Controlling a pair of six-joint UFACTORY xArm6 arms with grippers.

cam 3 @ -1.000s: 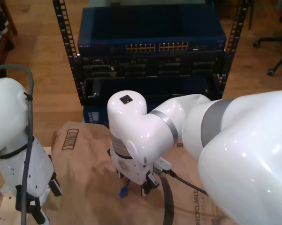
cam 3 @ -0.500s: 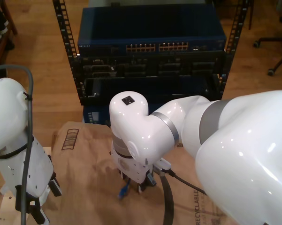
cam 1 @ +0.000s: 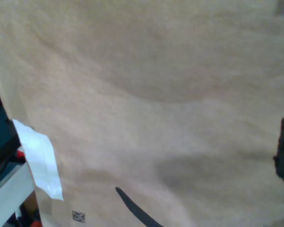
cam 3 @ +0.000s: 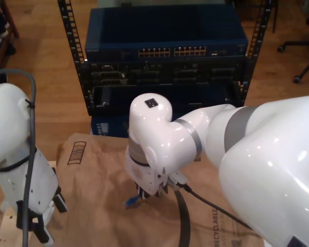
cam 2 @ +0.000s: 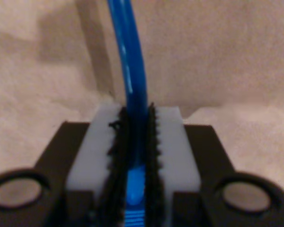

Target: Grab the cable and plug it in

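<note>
The cable [cam 2: 132,85] is thin and bright blue, and it runs out from between the toothed pads [cam 2: 172,142] of my second gripper [cam 2: 134,156], which is shut on it. In the exterior view my second gripper [cam 3: 146,191] hangs under the large white arm over the brown paper [cam 3: 92,195]. A short blue end of the cable [cam 3: 132,201] sticks out just below it toward the exterior view's left. My first gripper [cam 3: 47,218] is low at the exterior view's left, open and holding nothing, its black fingers apart above the paper's edge.
A rack stands behind the paper, holding a blue switch with a row of ports [cam 3: 172,51]. A thick black arm cable [cam 3: 182,221] curves over the paper. A chair base [cam 3: 301,56] is at the exterior view's right. The first wrist view looks at paper with white tape [cam 1: 40,158].
The second arm has shifted toward the exterior view's right and turned its wrist, carrying the blue cable end with it. The first arm has barely moved.
</note>
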